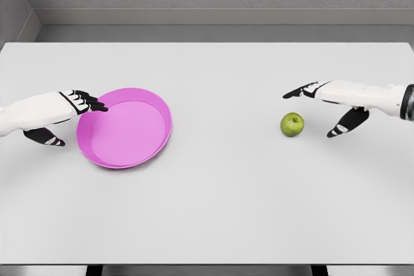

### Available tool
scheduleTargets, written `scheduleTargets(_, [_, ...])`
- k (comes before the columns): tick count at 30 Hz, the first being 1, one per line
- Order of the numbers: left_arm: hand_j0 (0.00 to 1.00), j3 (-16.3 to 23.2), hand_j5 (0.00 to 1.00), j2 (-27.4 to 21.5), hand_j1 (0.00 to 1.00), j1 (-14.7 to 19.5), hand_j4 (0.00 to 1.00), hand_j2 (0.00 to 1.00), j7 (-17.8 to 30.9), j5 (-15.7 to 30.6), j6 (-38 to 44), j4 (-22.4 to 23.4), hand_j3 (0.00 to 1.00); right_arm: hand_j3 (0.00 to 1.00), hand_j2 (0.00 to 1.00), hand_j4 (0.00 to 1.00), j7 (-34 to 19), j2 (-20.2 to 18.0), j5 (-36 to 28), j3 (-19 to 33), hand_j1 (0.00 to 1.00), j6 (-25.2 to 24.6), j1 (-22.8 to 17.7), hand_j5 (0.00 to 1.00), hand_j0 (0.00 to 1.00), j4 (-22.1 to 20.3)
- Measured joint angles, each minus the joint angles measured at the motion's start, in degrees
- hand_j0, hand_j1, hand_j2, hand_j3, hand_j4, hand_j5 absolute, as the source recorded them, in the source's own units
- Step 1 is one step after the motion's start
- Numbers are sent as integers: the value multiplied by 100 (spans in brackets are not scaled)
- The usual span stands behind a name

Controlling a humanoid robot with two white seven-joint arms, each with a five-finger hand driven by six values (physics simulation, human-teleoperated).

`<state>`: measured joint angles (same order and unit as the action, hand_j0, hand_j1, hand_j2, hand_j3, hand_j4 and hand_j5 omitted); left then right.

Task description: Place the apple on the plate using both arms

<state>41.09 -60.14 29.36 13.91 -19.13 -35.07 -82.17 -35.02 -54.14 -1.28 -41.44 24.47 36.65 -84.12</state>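
A green apple (292, 124) rests on the white table, right of centre. My right hand (317, 108) hovers just right of it with fingers spread, its fingertips (291, 94) above and behind the apple and its thumb (336, 130) to the apple's right, not touching. A pink plate (158, 135) lies left of centre, flat on the table. My left hand (72, 116) is at its left rim, fingers (90, 103) over the edge and thumb (50, 139) below and outside; whether it grips the rim is unclear.
The white table (220, 211) spans the view, with a grey wall behind its far edge. Bare tabletop separates the plate from the apple and runs along the front.
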Motion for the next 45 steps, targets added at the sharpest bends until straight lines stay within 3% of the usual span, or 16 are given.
scheduleTargets(14, [100, 0, 100, 8, 100, 9, 100, 100, 63, -3, 0, 0, 100, 100, 100, 100, 0, 615, 460, -318, 100, -234, 220, 100, 100, 521])
scheduleTargets(34, [100, 0, 100, 26, 100, 9, 100, 100, 104, -3, 0, 0, 100, 100, 100, 100, 0, 968, 736, -485, 100, -234, 316, 100, 100, 1076])
scheduleTargets(38, [100, 0, 100, 33, 100, 9, 100, 100, 119, -3, 0, 0, 100, 75, 75, 75, 0, 978, 741, -486, 75, -218, 325, 75, 75, 1101])
scheduleTargets(45, [100, 0, 100, 35, 100, 9, 100, 100, 129, -3, 0, 1, 100, 74, 74, 74, 0, 987, 721, -486, 74, -168, 334, 74, 74, 1102])
